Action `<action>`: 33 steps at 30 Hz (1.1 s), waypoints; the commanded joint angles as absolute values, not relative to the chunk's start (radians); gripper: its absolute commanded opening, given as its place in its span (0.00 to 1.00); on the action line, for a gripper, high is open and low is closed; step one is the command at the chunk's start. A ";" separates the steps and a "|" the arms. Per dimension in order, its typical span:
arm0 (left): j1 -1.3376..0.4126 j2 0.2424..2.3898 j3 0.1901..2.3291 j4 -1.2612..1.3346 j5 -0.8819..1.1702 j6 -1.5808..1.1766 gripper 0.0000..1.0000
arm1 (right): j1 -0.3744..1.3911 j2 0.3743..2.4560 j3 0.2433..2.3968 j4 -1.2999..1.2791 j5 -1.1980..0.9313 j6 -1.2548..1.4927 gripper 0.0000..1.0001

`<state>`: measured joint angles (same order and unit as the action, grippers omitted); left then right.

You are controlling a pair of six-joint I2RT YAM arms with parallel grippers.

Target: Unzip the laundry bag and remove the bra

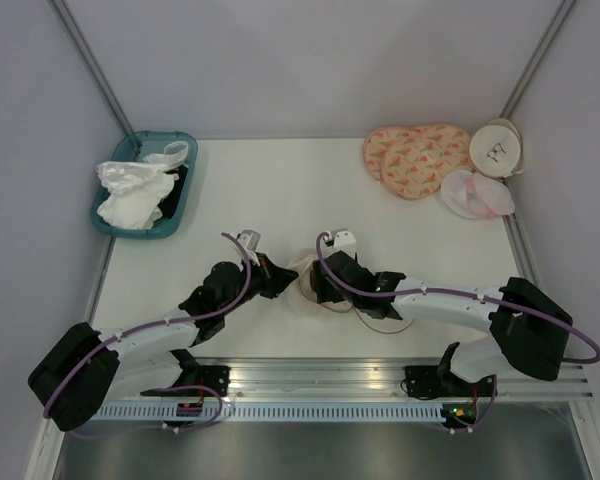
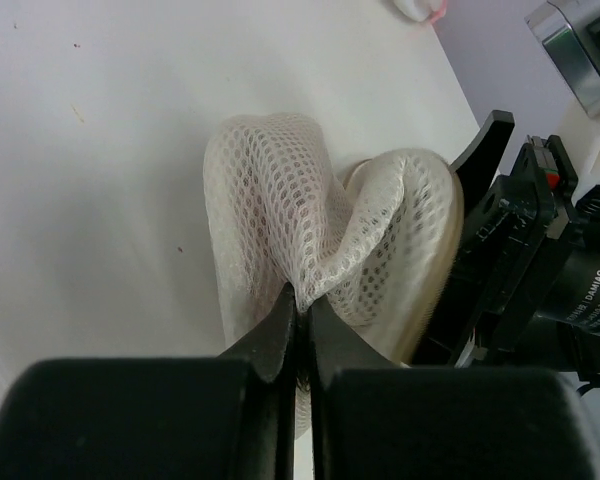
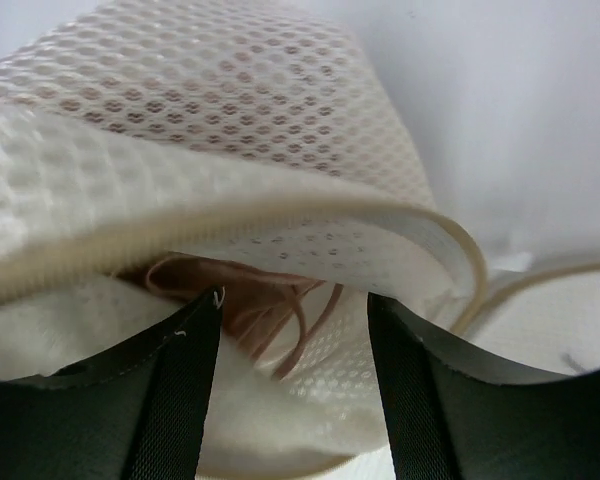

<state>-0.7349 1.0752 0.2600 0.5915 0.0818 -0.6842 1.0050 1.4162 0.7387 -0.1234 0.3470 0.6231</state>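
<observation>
The left tool (image 2: 298, 312) is clamped on mesh of the laundry bag (image 2: 280, 200), already unzipped at the near middle of the bench (image 1: 280, 180), while the right tool (image 3: 295, 305) gapes empty at its mouth, the bra (image 3: 252, 285) not yet out.

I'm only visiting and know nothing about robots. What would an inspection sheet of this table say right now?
Surface: white table, a few tiny specks.
Job's things: laundry bag crumpled at front centre, its mouth open; bra inside, only the straps show.
Clutter: teal tray of white cloths back left; peach pads, another round bag and a pink-trimmed pouch back right.
Grippers: left gripper shut on the bag's mesh; right gripper open at the bag's mouth.
Cables: purple cables loop along both arms.
Surroundings: pale walls, metal posts.
</observation>
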 commanded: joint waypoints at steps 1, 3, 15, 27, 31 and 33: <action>-0.733 1.052 0.253 0.623 0.092 -0.704 0.02 | 1.005 1.384 0.749 -0.164 0.468 0.611 0.66; -0.733 1.054 0.252 0.623 0.097 -0.707 0.02 | 1.005 1.379 0.741 -0.150 0.471 0.611 0.66; -0.733 1.051 0.245 0.649 0.121 -0.735 0.02 | 1.003 1.546 0.772 0.052 0.288 0.606 0.61; -0.733 1.028 0.230 0.632 0.109 -0.746 0.13 | 1.002 1.537 0.756 0.003 0.354 0.601 0.00; -0.733 0.990 0.224 0.591 0.078 -0.749 0.64 | 1.002 1.461 0.730 0.003 0.347 0.598 0.00; -0.733 0.973 0.219 0.555 0.035 -0.756 0.87 | 1.003 1.421 0.713 -0.026 0.338 0.592 0.00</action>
<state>-0.7349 1.0073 0.2302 0.5652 0.0784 -0.7387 1.0035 1.5040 0.7269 -0.0216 0.3355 0.6041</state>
